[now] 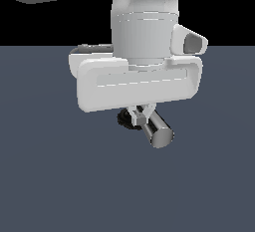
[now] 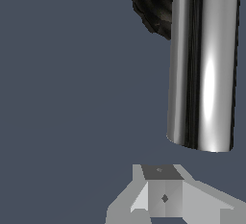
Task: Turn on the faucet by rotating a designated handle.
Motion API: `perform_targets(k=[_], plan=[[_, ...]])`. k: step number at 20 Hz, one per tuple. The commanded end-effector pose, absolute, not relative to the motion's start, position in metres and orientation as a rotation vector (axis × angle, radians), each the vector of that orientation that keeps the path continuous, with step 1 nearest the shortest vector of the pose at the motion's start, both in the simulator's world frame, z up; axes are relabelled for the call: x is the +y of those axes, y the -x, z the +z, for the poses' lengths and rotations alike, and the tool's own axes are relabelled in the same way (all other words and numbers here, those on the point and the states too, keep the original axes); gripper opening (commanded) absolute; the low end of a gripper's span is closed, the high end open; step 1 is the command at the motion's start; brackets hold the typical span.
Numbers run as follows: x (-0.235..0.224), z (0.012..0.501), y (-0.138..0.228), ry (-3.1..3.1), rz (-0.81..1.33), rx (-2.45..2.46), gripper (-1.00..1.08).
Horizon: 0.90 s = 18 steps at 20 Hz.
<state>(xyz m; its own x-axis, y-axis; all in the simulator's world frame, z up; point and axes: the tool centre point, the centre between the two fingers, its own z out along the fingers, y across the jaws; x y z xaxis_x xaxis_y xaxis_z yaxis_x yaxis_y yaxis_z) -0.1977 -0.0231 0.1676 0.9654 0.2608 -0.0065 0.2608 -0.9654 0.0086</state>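
The faucet's black ridged base (image 1: 125, 119) sits on the dark grey surface, mostly hidden behind my hand in the exterior view. Its chrome handle (image 1: 158, 129) juts out toward the camera and the exterior view's right, flat round end showing. My gripper (image 1: 138, 116) hangs near the handle's flat outer end, fingers shut together with nothing between them, held clear of the bar. In the wrist view the handle (image 2: 204, 64) is a long shiny cylinder joined to the black elbow (image 2: 153, 2), and the gripper (image 2: 163, 194) sits just off its flat end. There is no contact.
The dark grey floor (image 1: 60, 176) stretches flat all around the faucet. The wide white hand body (image 1: 139, 84) blocks the view of what lies behind it.
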Motion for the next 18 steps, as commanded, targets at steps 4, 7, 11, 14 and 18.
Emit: perform_targets(k=[4, 7, 11, 14, 18], plan=[[-0.025, 0.138, 0.19, -3.103, -0.004, 0.449, -1.0], [-0.025, 0.127, 0.187, -3.102, -0.002, 0.464, -1.0], [-0.025, 0.116, 0.183, -3.102, -0.001, 0.478, -1.0], [-0.025, 0.111, 0.182, -3.102, -0.001, 0.484, -1.0], [-0.025, 0.109, 0.181, -3.102, 0.0, 0.487, -1.0]])
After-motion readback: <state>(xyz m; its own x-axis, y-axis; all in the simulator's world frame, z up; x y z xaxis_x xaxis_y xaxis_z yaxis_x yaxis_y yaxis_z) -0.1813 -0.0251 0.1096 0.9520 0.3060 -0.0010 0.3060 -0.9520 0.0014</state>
